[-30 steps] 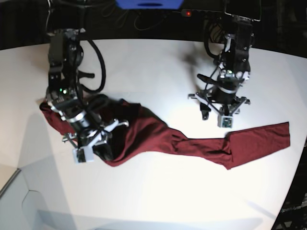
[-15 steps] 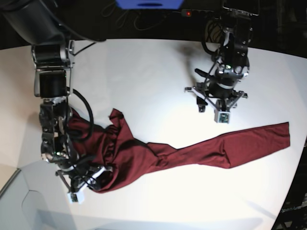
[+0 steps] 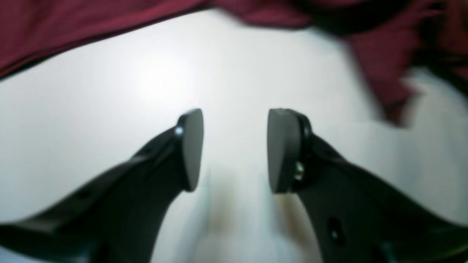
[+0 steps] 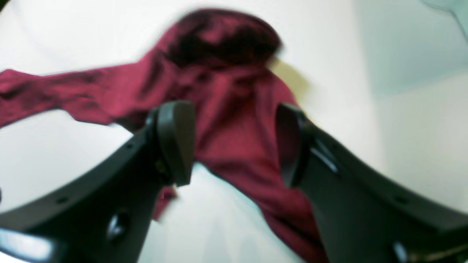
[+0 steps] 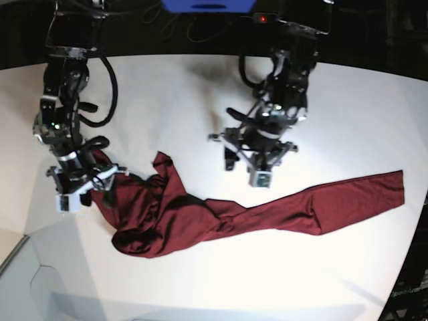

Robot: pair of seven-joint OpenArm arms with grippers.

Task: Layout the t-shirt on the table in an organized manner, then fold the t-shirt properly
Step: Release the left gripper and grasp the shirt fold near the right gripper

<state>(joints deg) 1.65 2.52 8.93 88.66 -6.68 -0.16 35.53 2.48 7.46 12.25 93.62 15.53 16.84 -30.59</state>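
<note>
My right end effector (image 5: 83, 189), jaws parted with cloth between them but ungripped, sits over the t-shirt's (image 5: 221, 217) bunched end; my left end effector (image 5: 257, 167), half-open and empty, hovers beside its stretched-out sleeve.

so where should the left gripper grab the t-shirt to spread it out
Probably the small corner sticking out of the bunched part, coming from above. It lies free at the edge of the bunched body of the t-shirt, and the open left gripper is on that side.
</note>
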